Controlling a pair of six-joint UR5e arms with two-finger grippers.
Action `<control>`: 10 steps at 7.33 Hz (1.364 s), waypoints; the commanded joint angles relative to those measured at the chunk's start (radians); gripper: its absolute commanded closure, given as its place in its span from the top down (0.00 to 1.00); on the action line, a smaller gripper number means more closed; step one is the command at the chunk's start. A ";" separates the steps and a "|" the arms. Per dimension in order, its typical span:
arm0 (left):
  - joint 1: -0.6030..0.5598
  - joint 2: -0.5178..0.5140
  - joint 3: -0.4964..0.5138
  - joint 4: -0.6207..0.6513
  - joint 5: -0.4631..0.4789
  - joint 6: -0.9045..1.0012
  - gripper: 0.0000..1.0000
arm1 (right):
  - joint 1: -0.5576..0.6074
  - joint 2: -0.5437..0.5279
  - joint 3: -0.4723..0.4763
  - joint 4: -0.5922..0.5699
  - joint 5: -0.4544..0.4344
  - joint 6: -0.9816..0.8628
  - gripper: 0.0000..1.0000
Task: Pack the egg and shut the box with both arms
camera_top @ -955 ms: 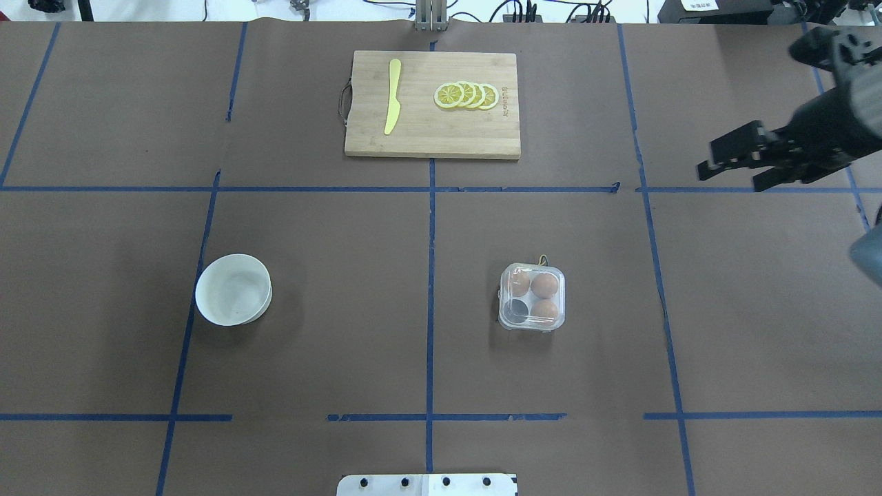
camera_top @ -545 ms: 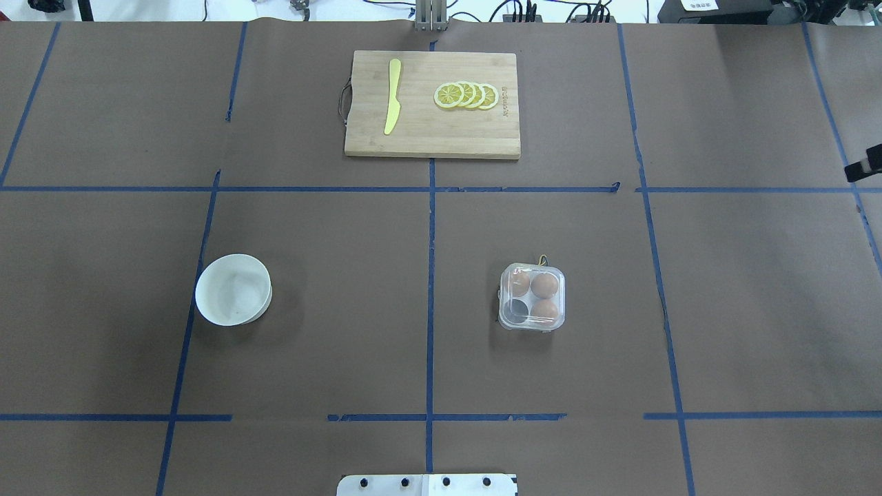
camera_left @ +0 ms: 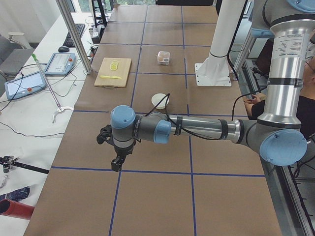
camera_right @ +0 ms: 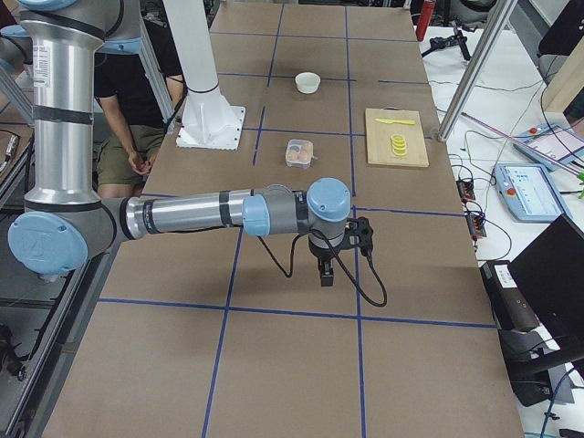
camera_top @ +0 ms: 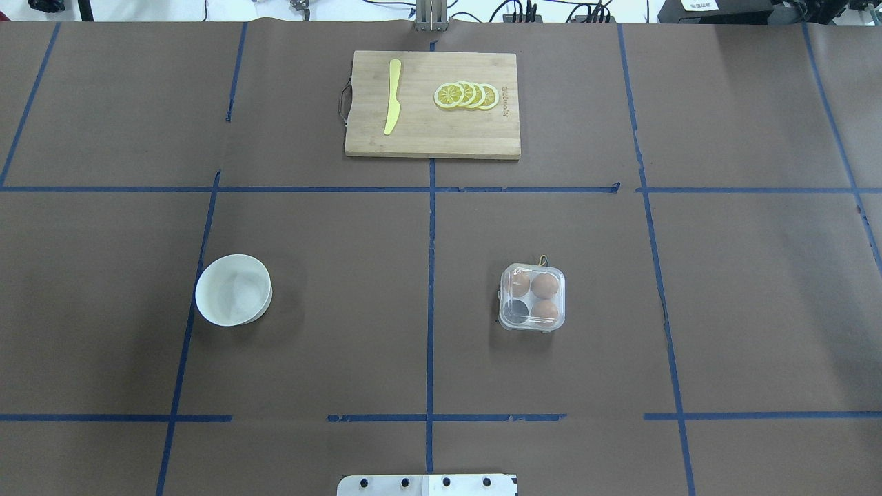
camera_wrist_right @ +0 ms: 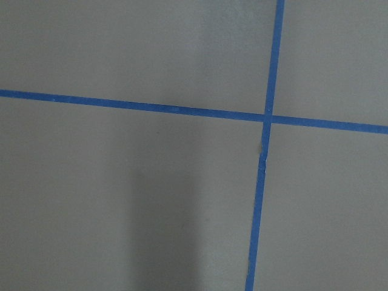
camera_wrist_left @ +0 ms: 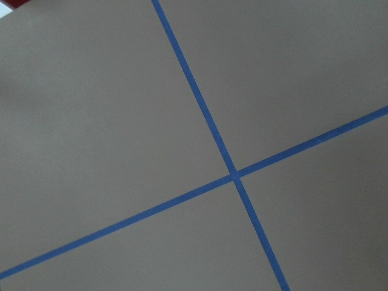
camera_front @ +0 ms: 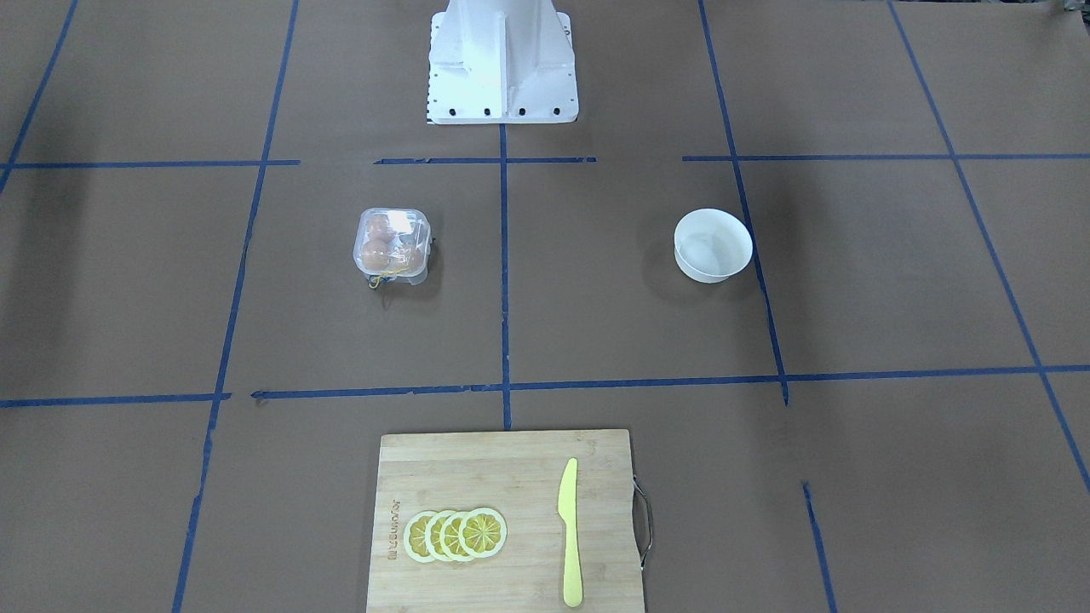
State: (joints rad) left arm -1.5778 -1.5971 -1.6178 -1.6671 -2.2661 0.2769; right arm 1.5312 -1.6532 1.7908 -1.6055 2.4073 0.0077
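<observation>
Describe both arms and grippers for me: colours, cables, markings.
Both the left arm and right arm are silver-grey tubes with light-blue joint caps and black bands. A black cable loops loose near each wrist. The left gripper and right gripper are black. Printed text, unreadable, marks the left arm's upright segment.

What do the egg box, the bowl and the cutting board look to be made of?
Egg box: probably clear, glossy plastic; the eggs show through it and it glints.
Bowl: white and smooth; ceramic or plastic, cannot tell.
Cutting board: pale wood, likely bamboo, matte, with visible strips.
</observation>
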 commanded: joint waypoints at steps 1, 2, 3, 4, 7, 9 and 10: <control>-0.040 0.060 -0.030 0.001 -0.004 0.002 1.00 | 0.004 0.001 -0.017 -0.011 -0.004 -0.011 1.00; -0.041 0.052 -0.030 0.007 -0.003 0.001 1.00 | 0.004 -0.006 -0.018 -0.011 -0.007 -0.011 1.00; -0.041 0.058 -0.030 0.013 -0.004 -0.011 1.00 | 0.004 -0.008 -0.014 -0.008 -0.011 -0.009 1.00; -0.044 0.068 -0.028 0.013 -0.006 -0.025 1.00 | 0.004 -0.008 -0.004 -0.007 -0.013 -0.003 1.00; -0.041 0.052 -0.028 0.145 -0.007 -0.051 1.00 | 0.001 -0.023 -0.002 -0.001 -0.104 -0.006 1.00; -0.031 0.063 -0.030 0.132 -0.009 -0.259 1.00 | 0.003 -0.011 0.001 -0.002 -0.086 -0.003 1.00; -0.028 0.069 -0.025 0.133 -0.010 -0.258 1.00 | 0.001 -0.011 0.004 -0.007 -0.059 0.000 1.00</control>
State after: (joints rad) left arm -1.6114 -1.5346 -1.6462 -1.5336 -2.2747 0.0709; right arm 1.5335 -1.6674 1.7917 -1.6082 2.3263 0.0044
